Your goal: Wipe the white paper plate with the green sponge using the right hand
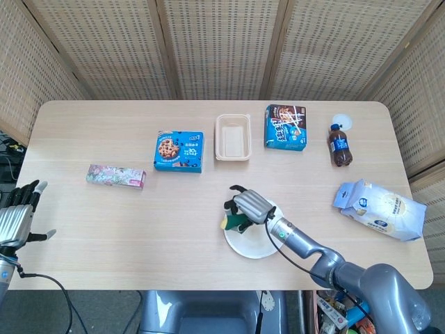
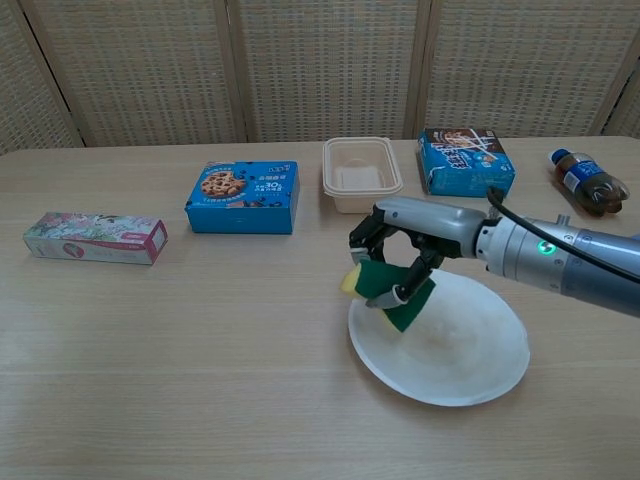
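Note:
The white paper plate (image 2: 460, 350) (image 1: 259, 244) lies on the table near its front edge. My right hand (image 2: 402, 240) (image 1: 249, 207) grips the green sponge (image 2: 392, 290) (image 1: 233, 221), which has a yellow side, and holds it over the plate's far-left rim. The sponge's lower corner is just clear of the plate. My left hand (image 1: 17, 212) hangs at the far left off the table, fingers apart, holding nothing; the chest view does not show it.
Along the back stand a floral tissue box (image 2: 95, 237), a blue cookie box (image 2: 243, 197), a beige tray (image 2: 361, 173), a blue snack box (image 2: 465, 161) and a cola bottle (image 2: 588, 181). A blue-white bag (image 1: 379, 209) lies at the right.

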